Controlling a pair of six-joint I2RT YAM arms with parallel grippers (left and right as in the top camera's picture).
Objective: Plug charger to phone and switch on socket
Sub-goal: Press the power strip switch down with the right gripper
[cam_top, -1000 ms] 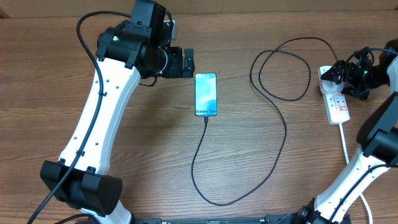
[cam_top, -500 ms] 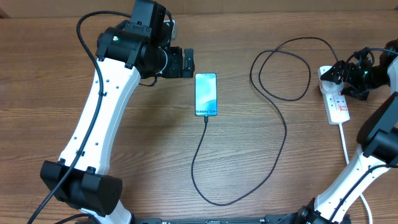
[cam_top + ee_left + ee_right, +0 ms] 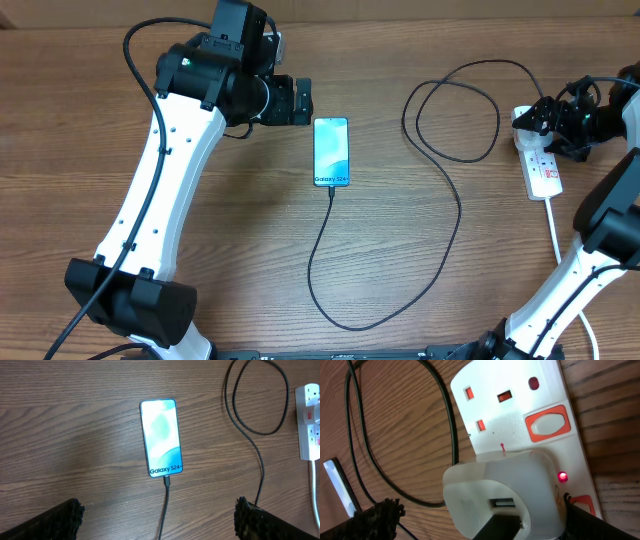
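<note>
The phone (image 3: 331, 152) lies flat at mid-table with its cyan screen up; it also shows in the left wrist view (image 3: 161, 437). The black charger cable (image 3: 455, 215) is plugged into the phone's near end (image 3: 167, 480) and loops across to the white socket strip (image 3: 541, 165). There its black connector sits in a white adapter (image 3: 500, 490) plugged into the strip (image 3: 520, 395). A red light (image 3: 563, 477) glows beside the adapter. My left gripper (image 3: 299, 101) is open and empty, up and left of the phone (image 3: 160, 522). My right gripper (image 3: 548, 118) is open, its fingers either side of the adapter (image 3: 482, 520).
The strip's thick white cord (image 3: 556, 235) runs toward the near right. A free socket with an orange-red switch (image 3: 548, 423) lies beyond the adapter. The cable makes a wide loop (image 3: 450, 110) left of the strip. The table is brown wood.
</note>
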